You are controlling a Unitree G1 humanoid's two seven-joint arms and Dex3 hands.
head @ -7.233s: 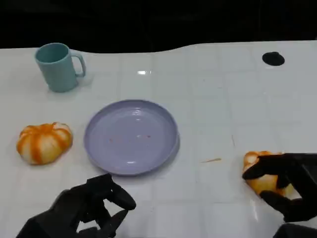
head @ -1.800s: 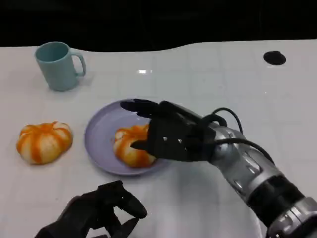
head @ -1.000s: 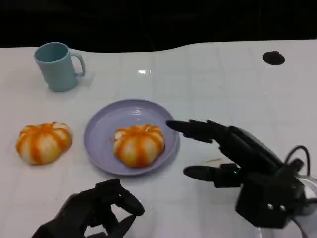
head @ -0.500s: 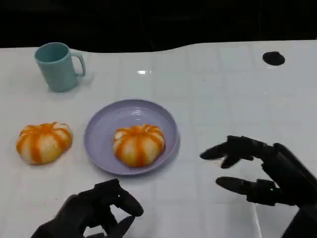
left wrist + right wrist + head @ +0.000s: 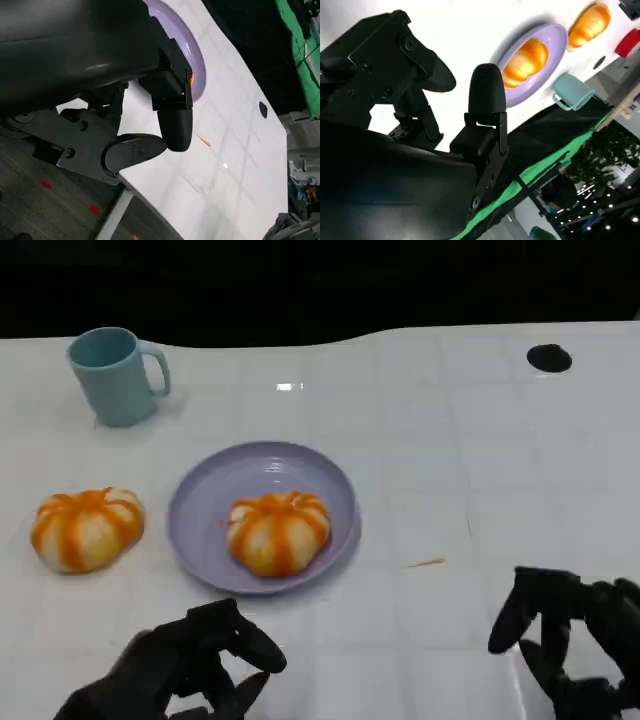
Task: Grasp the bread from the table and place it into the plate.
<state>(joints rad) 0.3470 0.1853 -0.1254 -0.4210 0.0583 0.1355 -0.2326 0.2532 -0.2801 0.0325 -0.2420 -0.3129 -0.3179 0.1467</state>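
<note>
On the table (image 5: 480,440): two breads, one (image 5: 278,532) in the single plate (image 5: 205,530); both hands (image 5: 570,640) empty, fingers apart.

White table (image 5: 450,440) carries plate (image 5: 205,530), mug (image 5: 112,375), second bread (image 5: 86,528).

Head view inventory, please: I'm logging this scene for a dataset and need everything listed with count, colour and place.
Bread in plate: one, orange and white, middle of the plate.
Bread on table: one, orange and white, left of the plate, apart from it.
Plate: one, lilac, table centre.
Mug: one, teal, upright, far left.
Black disc: one, far right.
Table: white, gridded.
Left hand: black, lower left, fingers curled, holding nothing.
Right hand: black, lower right, holding nothing.
</note>
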